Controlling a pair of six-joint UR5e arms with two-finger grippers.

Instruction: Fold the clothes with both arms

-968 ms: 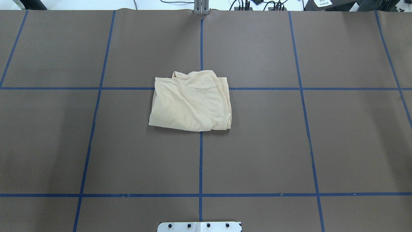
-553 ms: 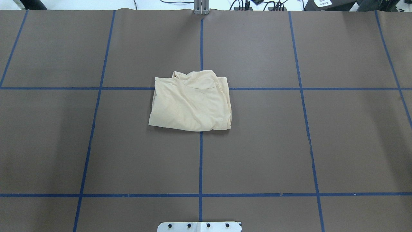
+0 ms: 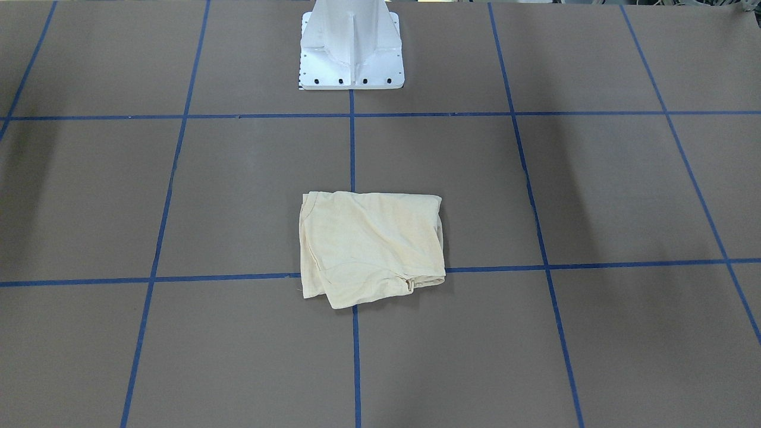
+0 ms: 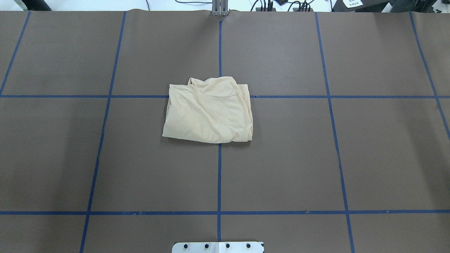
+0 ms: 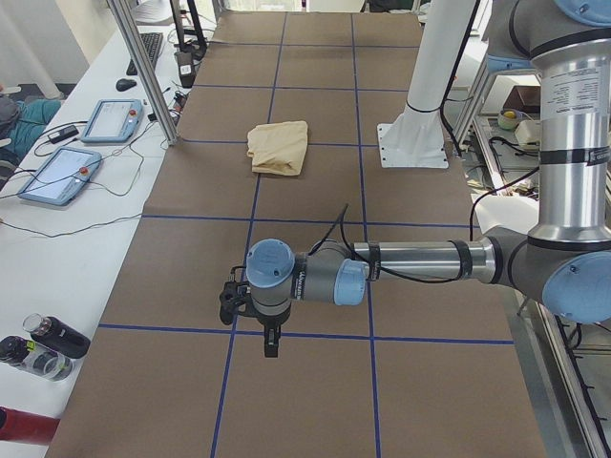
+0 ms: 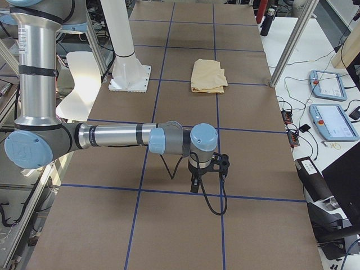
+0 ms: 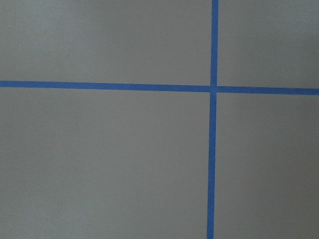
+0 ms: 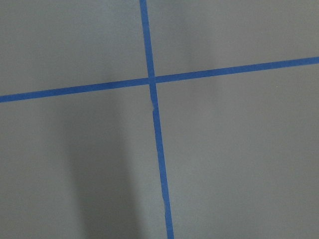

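Brown table point(image 5: 172, 277) ends first: left gripper point(image 5: 270, 342) and right gripper point(image 6: 194, 184) hang high above it, well apart from the cloth. Can't tell if the fingers are parted or pinched. Farther off, the cream shirt point(image 4: 209, 112) lies folded mid-table. Looks basically done, maybe tuck that loose corner next.

The shirt point(image 4: 209, 112), pale cream-yellow, lies folded into a rumpled, roughly square packet at the centre of the overhead frame. The left arm point(image 5: 420, 262) reaches level across the lower middle of the left side view, wrist turned down. The right arm point(image 6: 112, 135) does likewise in the right side view.
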